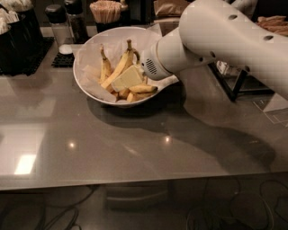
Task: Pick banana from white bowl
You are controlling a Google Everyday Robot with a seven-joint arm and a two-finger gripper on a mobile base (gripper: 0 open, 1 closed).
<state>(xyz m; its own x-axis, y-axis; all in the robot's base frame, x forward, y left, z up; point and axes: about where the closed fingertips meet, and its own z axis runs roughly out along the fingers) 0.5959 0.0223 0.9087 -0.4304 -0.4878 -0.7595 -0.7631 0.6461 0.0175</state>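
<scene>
The white bowl (90, 85), lined with crinkled paper, stands at the back of the grey table and holds several yellow bananas. A thin banana (105, 67) lies at its left. A longer one (121, 64) leans up with its stem at the top. A short thick banana (143, 89) lies at the front right, with another short piece (130, 96) beside it. My gripper (128, 78) is down inside the bowl among the bananas, just above the short ones. The white arm (216, 40) comes in from the right and hides the bowl's right side.
Black containers (18, 40) and a black mat stand at the back left. Two shakers (58, 22) and a cup of wooden sticks (105, 11) stand behind the bowl. A black metal stand (238, 83) is at the right.
</scene>
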